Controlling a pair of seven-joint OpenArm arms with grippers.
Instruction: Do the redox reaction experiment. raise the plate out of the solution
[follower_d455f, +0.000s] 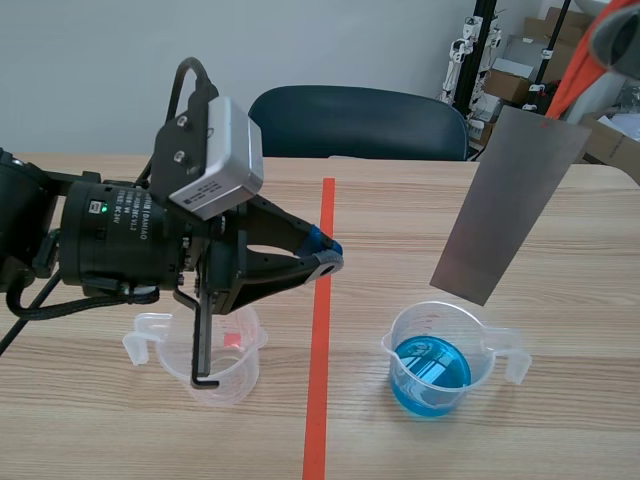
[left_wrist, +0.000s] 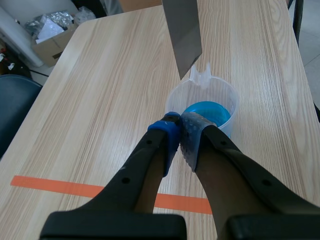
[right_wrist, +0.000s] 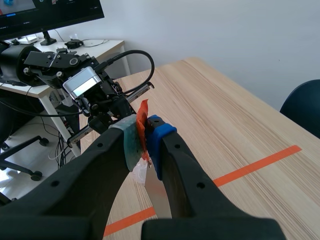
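**Desk:** Scene view first. Where is the plate?

**Op:** I have the plate out of the liquid. It hangs tilted below the right arm's jaws from an orange tab fixed at its top edge. Its low corner sits just above the rim of the beaker, clear of the blue solution. Those jaws are at the picture's corner, too blurred for me to read here.

**Desk:** And the left side?

**Op:** The left gripper is clenched on nothing, pads pressed together, with its tips over the orange-red line. The beaker stands ahead of and below those jaws, apart from them. A second beaker sits under the left arm, behind the jaws, with a small red bit inside.

**Desk:** Left wrist view?

**Op:** The same jaws are here, blue pad against grey pad, holding nothing. The beaker of blue solution lies just ahead of the fingertips. The plate's lower corner hangs farther ahead, over the beaker's handle side and not in the liquid.

**Desk:** Right wrist view?

**Op:** The right gripper is clamped on the orange tab, which stands pinched between the two pads. The plate's grey face runs down below the fingers, mostly hidden by them. Beyond the jaws I see the left arm with its camera box. A dark chair is off to one side.
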